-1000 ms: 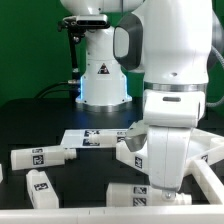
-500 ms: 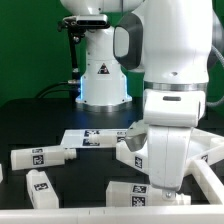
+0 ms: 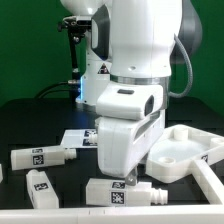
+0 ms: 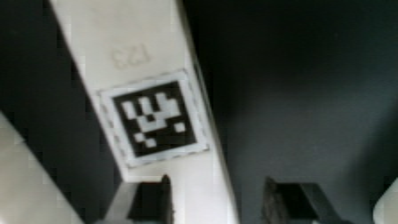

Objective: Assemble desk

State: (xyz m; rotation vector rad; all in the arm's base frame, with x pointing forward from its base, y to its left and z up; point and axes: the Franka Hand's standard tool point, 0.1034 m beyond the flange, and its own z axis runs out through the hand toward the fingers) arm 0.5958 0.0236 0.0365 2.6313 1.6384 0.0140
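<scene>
A white leg [image 3: 112,193] with a black-and-white tag lies flat on the dark table near the front. My gripper [image 3: 131,181] is down over it. In the wrist view the leg [image 4: 151,90] runs lengthwise under the gripper. One dark finger [image 4: 153,200] is over its top, and the other finger [image 4: 302,202] stands off with a dark gap, so the gripper [image 4: 226,203] is open but not yet astride the leg. The rimmed white tabletop [image 3: 190,150] lies at the exterior view's right. Two more tagged legs [image 3: 40,157] [image 3: 41,187] lie at the left.
The marker board [image 3: 80,139] lies flat behind my arm, partly hidden by it. The white robot base [image 3: 95,85] stands at the back. A white ledge [image 3: 60,215] runs along the front edge.
My arm has swung from beside the tabletop toward the exterior view's left and now hangs over the front leg. The tabletop is uncovered.
</scene>
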